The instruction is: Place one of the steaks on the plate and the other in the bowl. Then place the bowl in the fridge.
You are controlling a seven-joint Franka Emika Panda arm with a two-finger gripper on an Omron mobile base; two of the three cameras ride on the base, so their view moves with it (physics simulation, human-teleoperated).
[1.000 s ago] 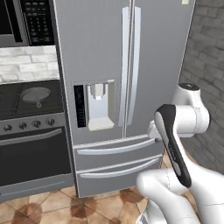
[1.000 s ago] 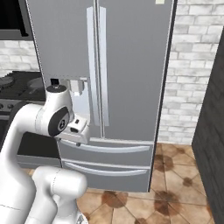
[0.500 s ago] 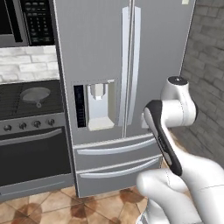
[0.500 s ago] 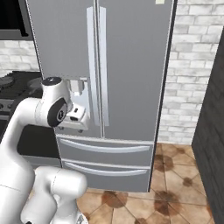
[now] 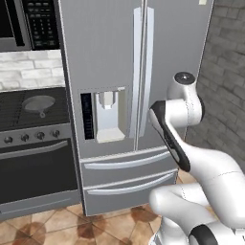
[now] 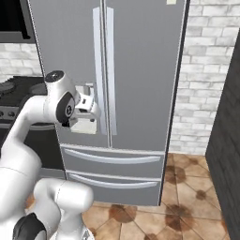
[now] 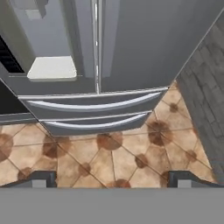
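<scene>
The fridge [image 5: 143, 72] stands straight ahead with both French doors and its two lower drawers [image 5: 127, 174] shut; the water dispenser [image 5: 109, 115] is set into the left door. My gripper [image 6: 90, 108] hovers in front of the left door at dispenser height, apart from the door. In the hand view it looks down the fridge [image 7: 131, 43] front to the drawers and floor, and the fingertips [image 7: 41, 178] stand wide open with nothing between them. The steaks, the plate and the bowl are out of view.
Left of the fridge is a black stove [image 5: 28, 115] with a grey frying pan [image 5: 39, 103] on it, an oven door [image 5: 33, 172] below and a microwave [image 5: 33, 24] above. A brick wall [image 5: 225, 72] flanks the right side. Tiled floor [image 7: 109, 162] lies in front.
The arm has folded upward and toward the fridge, lifting the hand from below the dispenser to dispenser height. The jaws have stayed open and the fridge shut.
</scene>
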